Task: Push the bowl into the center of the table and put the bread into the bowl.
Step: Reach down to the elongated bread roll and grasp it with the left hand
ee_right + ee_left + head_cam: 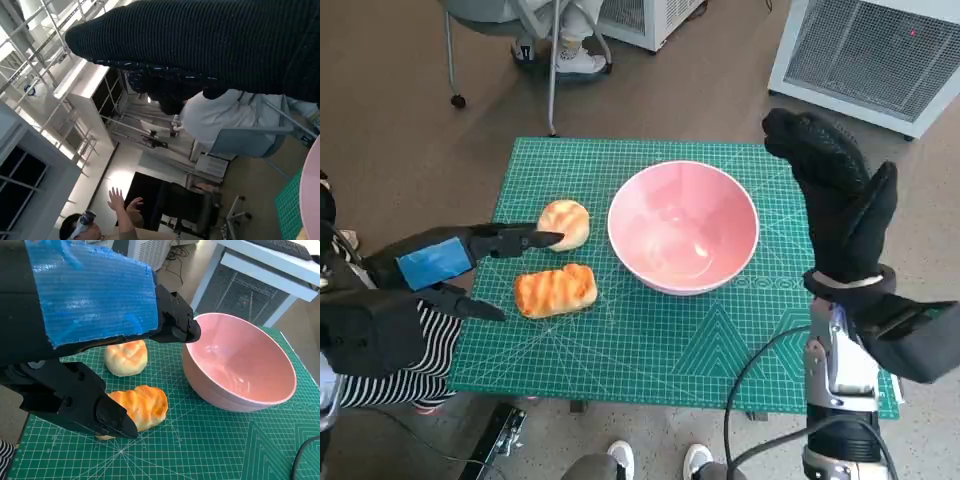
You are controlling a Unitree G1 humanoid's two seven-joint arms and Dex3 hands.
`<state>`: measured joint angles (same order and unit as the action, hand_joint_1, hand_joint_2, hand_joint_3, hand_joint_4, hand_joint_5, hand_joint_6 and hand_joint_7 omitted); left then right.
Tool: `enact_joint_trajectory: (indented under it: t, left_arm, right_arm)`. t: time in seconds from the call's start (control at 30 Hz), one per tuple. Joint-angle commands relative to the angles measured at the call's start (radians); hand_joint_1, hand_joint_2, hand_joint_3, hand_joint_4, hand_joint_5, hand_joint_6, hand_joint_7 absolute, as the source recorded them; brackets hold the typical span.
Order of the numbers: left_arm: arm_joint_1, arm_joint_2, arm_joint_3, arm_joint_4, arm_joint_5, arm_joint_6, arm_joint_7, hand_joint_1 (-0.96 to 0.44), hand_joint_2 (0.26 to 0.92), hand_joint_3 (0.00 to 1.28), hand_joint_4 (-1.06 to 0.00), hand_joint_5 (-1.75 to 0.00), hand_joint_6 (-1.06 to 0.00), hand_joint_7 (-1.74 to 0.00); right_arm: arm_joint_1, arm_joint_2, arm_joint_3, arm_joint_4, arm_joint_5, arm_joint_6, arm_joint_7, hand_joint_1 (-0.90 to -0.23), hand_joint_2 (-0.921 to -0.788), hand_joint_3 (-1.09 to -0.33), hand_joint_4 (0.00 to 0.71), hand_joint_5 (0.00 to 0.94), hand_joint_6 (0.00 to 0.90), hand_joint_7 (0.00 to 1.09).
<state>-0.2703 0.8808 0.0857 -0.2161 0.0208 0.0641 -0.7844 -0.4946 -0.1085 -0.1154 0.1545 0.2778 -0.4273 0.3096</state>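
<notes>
The pink bowl (683, 226) sits mid-mat, both bread pieces beside it: a round bun (565, 222) and a long loaf (555, 290). The left hand (455, 268) hovers empty, fingers spread around the loaf; the right hand (840, 200) is raised beside the bowl, fingers apart, holding nothing.

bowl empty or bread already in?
Empty. The pink bowl shows only its bare inside; the round bun and long bread lie on the mat beside it.

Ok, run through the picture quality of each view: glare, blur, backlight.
Head view: even light, sharp; soft glare inside the glossy pink bowl, wide-angle bending at the edges. Left wrist view: the blue-taped left hand looms close and a little soft, while the elongated golden bread roll stays crisp. Right wrist view: the black knitted right hand is dark against blown-out bright windows.
</notes>
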Motion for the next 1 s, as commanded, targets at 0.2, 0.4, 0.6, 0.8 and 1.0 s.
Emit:
enact_joint_trajectory:
  t: [0.2, 0.4, 0.6, 0.8, 1.0]
  left_arm:
    - [0.026, -0.041, -0.085, -0.005, 0.107, 0.014, 0.056, 0.08, 0.792, 0.0, -0.25, -0.01, -0.4, -0.01]
    - [0.019, -0.073, -0.127, 0.021, 0.147, 0.015, 0.082, 0.06, 0.793, 0.0, -0.26, -0.01, -0.41, -0.01]
    - [0.007, -0.11, -0.157, 0.082, 0.161, -0.012, 0.104, 0.03, 0.797, 0.0, -0.27, -0.01, -0.41, -0.01]
    - [-0.011, -0.138, -0.192, 0.156, 0.188, -0.043, 0.125, -0.01, 0.8, 0.0, -0.28, -0.01, -0.4, 0.0]
    - [-0.027, -0.163, -0.23, 0.224, 0.234, -0.057, 0.151, -0.05, 0.804, 0.0, -0.3, -0.01, -0.4, 0.0]
  right_arm:
    - [0.022, 0.003, -0.007, 0.009, 0.015, 0.019, 0.006, -0.707, -0.921, -0.686, 0.202, 0.003, 0.188, 0.31]
    - [0.026, 0.002, -0.008, 0.01, 0.015, 0.019, 0.008, -0.707, -0.921, -0.686, 0.203, 0.003, 0.187, 0.32]
    - [0.033, 0.0, -0.007, 0.007, 0.012, 0.017, 0.009, -0.705, -0.921, -0.686, 0.203, 0.003, 0.187, 0.32]
    - [0.043, -0.003, -0.006, -0.002, 0.008, 0.017, 0.008, -0.705, -0.921, -0.686, 0.204, 0.003, 0.186, 0.32]
    - [0.051, -0.006, -0.006, -0.01, 0.003, 0.018, 0.006, -0.697, -0.921, -0.687, 0.204, 0.002, 0.185, 0.32]
